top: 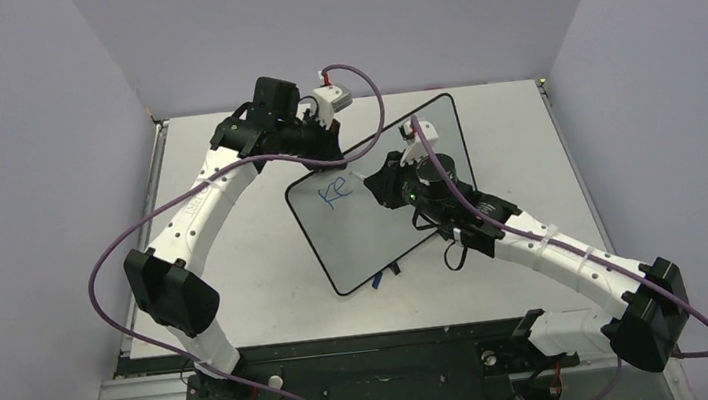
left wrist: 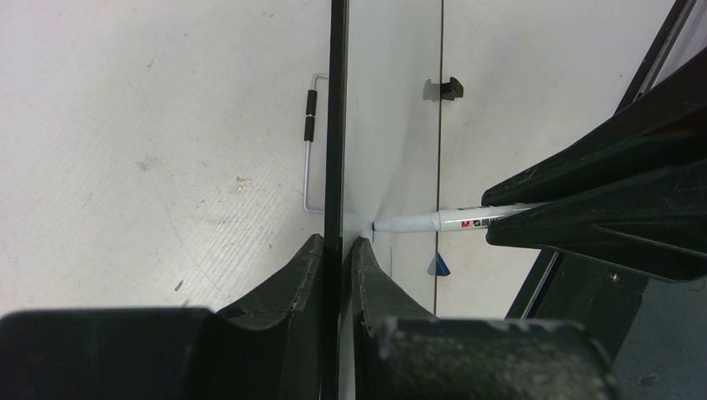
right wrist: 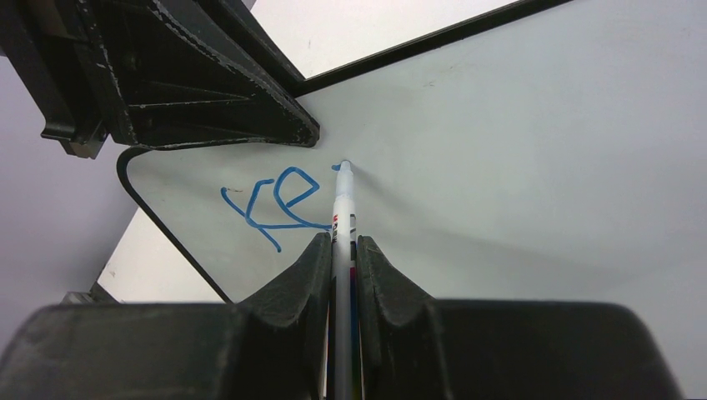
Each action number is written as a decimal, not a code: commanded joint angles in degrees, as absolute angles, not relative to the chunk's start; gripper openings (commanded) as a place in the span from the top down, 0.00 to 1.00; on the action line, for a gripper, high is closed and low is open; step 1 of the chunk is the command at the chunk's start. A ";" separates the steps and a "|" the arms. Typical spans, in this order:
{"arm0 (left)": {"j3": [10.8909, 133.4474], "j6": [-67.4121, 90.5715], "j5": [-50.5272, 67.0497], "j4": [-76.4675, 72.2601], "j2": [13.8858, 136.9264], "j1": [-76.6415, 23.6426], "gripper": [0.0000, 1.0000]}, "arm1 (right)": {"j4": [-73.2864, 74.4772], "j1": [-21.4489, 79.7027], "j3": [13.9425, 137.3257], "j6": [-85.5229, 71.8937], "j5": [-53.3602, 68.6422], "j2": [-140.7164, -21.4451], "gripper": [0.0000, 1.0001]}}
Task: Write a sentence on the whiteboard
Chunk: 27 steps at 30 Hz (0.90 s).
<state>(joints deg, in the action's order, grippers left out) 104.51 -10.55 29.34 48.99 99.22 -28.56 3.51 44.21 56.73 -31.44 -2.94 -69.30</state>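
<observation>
The stiff, probably slippery whiteboard (top: 375, 243) is clamped at its far rim by the left gripper (left wrist: 338, 246); a marker (right wrist: 343, 196) is pinched by the right gripper (right wrist: 342, 243).

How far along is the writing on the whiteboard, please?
Done: two blue letters, "ke", near one corner of the whiteboard. In hand: the left fingers clamp the board's edge; the right fingers hold the marker, tip at the surface. Left: the rest of the sentence.
</observation>
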 commanded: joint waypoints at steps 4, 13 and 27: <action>104.58 -13.27 23.32 48.16 97.17 -28.96 1.00 | 2.72 42.93 57.64 -31.68 -4.95 -69.41 1.00; 104.48 -13.27 22.97 48.30 97.12 -29.08 1.00 | 1.05 43.06 59.31 -31.82 -2.02 -70.72 1.00; 104.50 -13.30 22.88 48.25 97.10 -29.09 1.00 | 0.53 43.90 59.66 -31.99 -0.51 -71.60 1.00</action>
<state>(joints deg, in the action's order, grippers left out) 104.49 -10.55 28.56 49.06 99.22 -28.67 3.07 43.53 57.80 -31.83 -1.02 -70.26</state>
